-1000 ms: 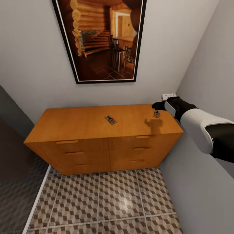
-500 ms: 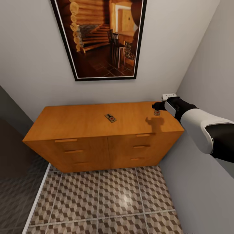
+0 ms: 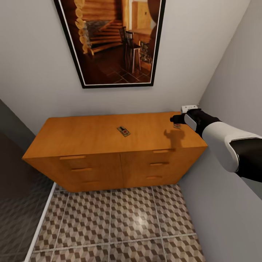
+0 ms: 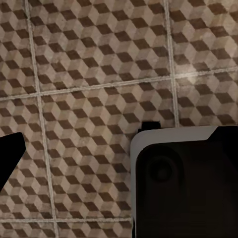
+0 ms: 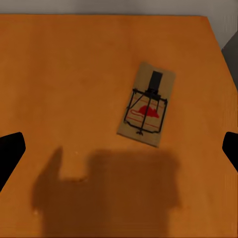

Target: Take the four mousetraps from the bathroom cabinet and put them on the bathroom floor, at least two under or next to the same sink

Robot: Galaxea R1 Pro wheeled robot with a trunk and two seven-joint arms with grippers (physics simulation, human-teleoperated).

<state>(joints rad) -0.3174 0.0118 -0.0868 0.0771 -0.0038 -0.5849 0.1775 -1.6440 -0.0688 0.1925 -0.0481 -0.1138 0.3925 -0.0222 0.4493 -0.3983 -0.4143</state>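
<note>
Orange-brown cabinet (image 3: 109,140) against grey wall, two mousetraps (image 3: 123,131) on top; right end effector (image 3: 174,119) spread open above one

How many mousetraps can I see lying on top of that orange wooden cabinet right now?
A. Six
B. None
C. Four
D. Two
D: the head view shows one mousetrap near the middle of the cabinet top and another mousetrap near its right end, just beneath the right hand.

cabinet (image 3: 91,133) on tiled floor (image 3: 120,222); two mousetraps flat on top: centre (image 3: 123,131), right end (image 3: 177,126)
</note>
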